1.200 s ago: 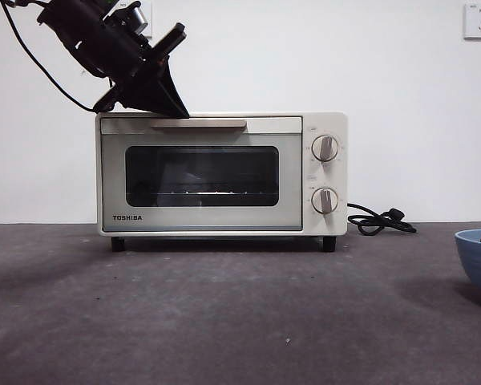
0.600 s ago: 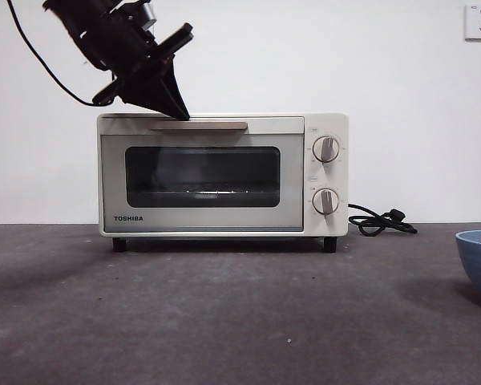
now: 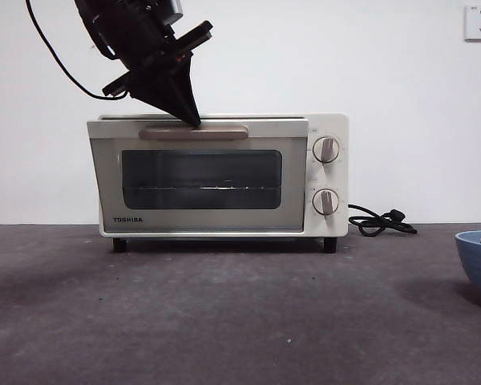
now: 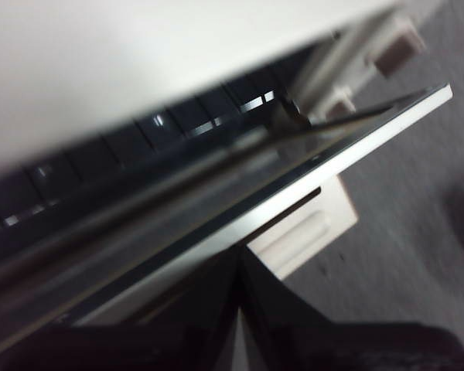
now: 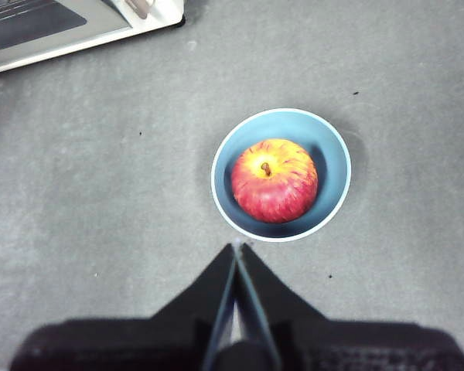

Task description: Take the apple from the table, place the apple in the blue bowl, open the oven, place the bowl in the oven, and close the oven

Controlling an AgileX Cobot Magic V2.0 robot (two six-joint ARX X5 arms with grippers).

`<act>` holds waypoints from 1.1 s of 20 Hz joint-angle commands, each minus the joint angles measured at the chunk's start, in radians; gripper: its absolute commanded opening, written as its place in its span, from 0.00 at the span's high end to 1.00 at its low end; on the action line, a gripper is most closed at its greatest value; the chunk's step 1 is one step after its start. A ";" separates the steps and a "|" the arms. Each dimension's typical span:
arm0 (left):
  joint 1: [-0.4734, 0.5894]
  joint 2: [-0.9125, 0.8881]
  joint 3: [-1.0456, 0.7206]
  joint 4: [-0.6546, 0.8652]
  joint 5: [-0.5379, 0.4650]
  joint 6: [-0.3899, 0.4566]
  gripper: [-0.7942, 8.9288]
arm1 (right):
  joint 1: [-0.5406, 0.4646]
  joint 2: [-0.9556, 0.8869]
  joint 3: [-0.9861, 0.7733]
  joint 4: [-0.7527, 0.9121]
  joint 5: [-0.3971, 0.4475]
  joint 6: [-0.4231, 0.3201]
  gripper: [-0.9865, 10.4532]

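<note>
The cream oven point(image 3: 216, 176) stands at the back of the table point(image 3: 224, 321), its door tilted slightly outward at the top. My left gripper point(image 3: 194, 122) comes down from the upper left, shut, with its tip pressed at the beige handle point(image 3: 194, 132). The left wrist view shows that gripper point(image 4: 238, 255) against the door's top edge point(image 4: 294, 185), with a gap into the oven behind it. At the right edge of the table the apple point(image 5: 274, 180) lies in the blue bowl point(image 5: 332, 162). My right gripper point(image 5: 237, 249) hovers shut above the table, just beside the bowl.
A black cord point(image 3: 377, 220) lies coiled on the table right of the oven. A wall socket point(image 3: 480, 20) sits high on the white wall. In the front view the bowl point(image 3: 477, 261) is cut off by the right edge. Bare table lies in front of the oven.
The left gripper has moved right and toward the camera with the handle. The oven door has tipped outward from shut to slightly ajar. The bowl and apple have not moved.
</note>
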 commanded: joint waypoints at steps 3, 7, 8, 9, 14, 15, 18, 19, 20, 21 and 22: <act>0.008 0.013 -0.097 -0.027 -0.072 0.025 0.92 | 0.002 -0.002 0.002 0.004 -0.003 0.008 0.92; 0.019 -0.019 -0.152 0.004 -0.072 0.023 0.92 | 0.002 -0.002 0.002 0.004 -0.003 0.008 0.92; 0.021 -0.020 -0.162 0.003 -0.071 0.021 0.92 | 0.002 -0.002 0.002 0.003 -0.003 0.008 0.92; 0.021 -0.021 -0.179 0.005 -0.072 0.021 0.92 | 0.002 -0.002 0.002 0.002 -0.003 0.007 0.92; 0.002 -0.021 -0.312 0.100 -0.072 -0.013 0.92 | 0.002 -0.002 0.002 0.001 -0.003 0.003 0.92; -0.002 -0.021 -0.335 0.124 -0.072 -0.015 0.92 | 0.002 -0.002 0.002 0.001 -0.003 0.003 0.92; -0.016 -0.021 -0.387 0.196 -0.072 -0.045 0.92 | 0.002 -0.002 0.002 0.000 -0.003 -0.002 0.92; -0.019 -0.021 -0.388 0.202 -0.071 -0.053 0.92 | 0.002 -0.002 0.002 0.001 -0.003 -0.001 0.92; -0.023 -0.021 -0.388 0.205 -0.068 -0.054 0.92 | 0.002 -0.002 0.002 0.000 -0.003 -0.002 0.92; -0.025 -0.021 -0.388 0.201 -0.068 -0.054 0.92 | 0.002 -0.002 0.002 -0.001 -0.003 -0.002 0.92; -0.030 -0.021 -0.388 0.195 -0.064 -0.054 0.92 | 0.002 -0.002 0.002 -0.004 -0.003 -0.001 0.92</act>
